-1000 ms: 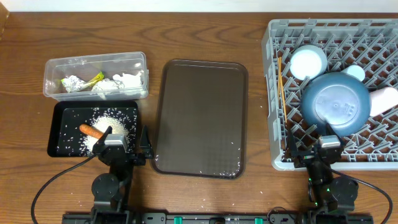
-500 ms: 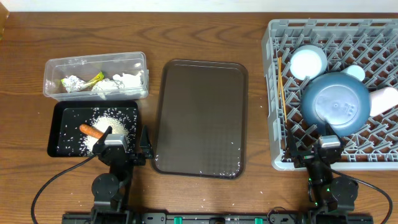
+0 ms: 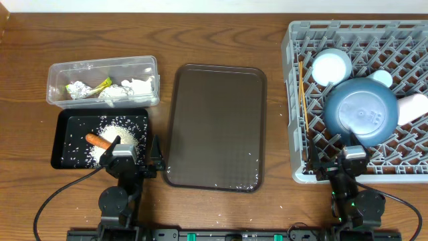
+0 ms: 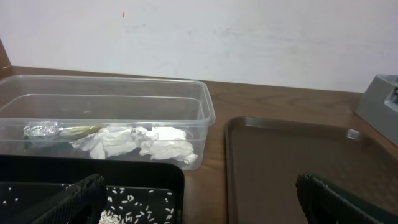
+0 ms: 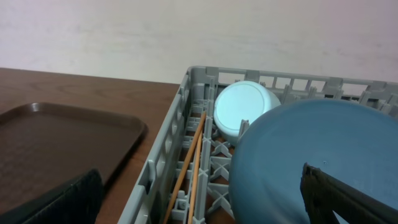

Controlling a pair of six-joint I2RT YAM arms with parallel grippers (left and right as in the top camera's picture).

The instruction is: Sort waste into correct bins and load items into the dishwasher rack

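Note:
The grey dishwasher rack at the right holds the large blue bowl upside down, the small light-blue bowl, a whitish cup and the chopsticks. The clear tub holds foil, the yellow-green packet and tissue. The black bin holds rice and the carrot. My left gripper rests open and empty at the bin's front right corner. My right gripper rests open and empty at the rack's front edge. The bowl and chopsticks show in the right wrist view.
The flat brown tray lies between the bins and the rack, with a few stray rice grains on it. It also shows in the left wrist view. A white wall stands behind the table.

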